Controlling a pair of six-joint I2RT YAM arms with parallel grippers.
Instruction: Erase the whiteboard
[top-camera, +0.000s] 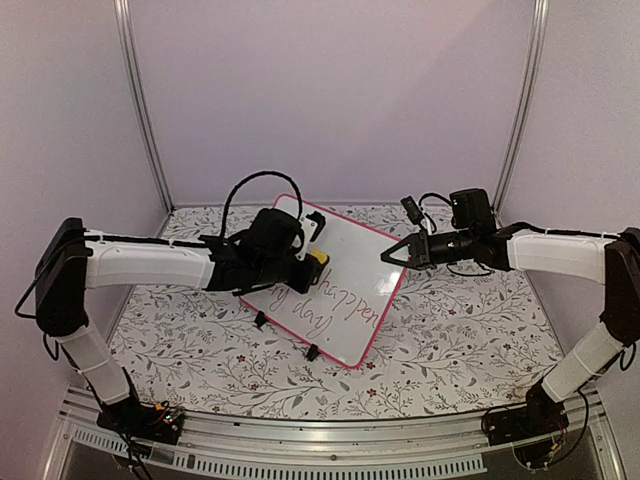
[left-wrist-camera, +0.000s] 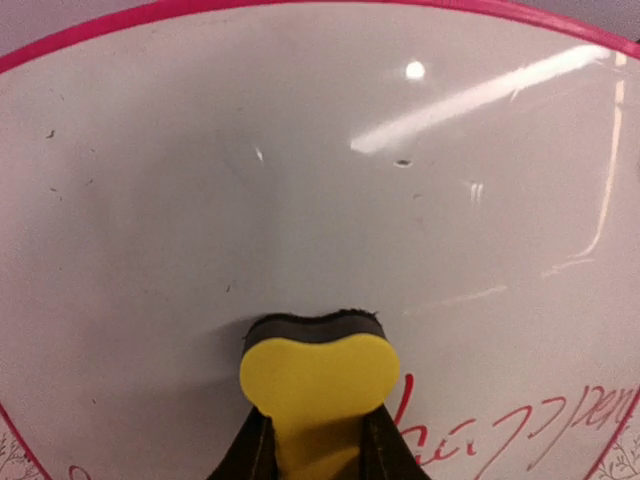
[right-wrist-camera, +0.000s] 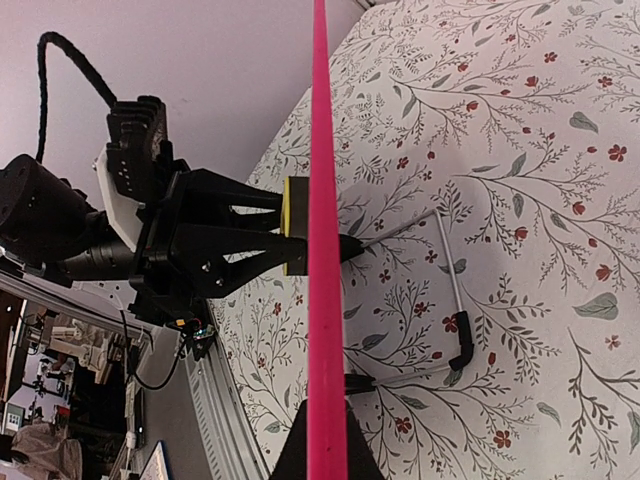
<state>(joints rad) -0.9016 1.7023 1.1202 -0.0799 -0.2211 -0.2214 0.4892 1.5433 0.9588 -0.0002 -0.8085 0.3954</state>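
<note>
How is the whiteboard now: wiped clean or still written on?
Partly wiped: the whiteboard is blank beyond the yellow eraser, but red handwriting remains.

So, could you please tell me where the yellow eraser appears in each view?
Top external: the yellow eraser, centre, on the whiteboard.
Left wrist: bottom centre, in the left gripper.
Right wrist: yellow sliver left of centre.
Shared landmark: the whiteboard's pink frame.

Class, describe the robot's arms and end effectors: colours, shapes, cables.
The left arm and right arm: white shells, black joints. The left end effector and right end effector are black, tapering. A black cable loops above the left wrist.
</note>
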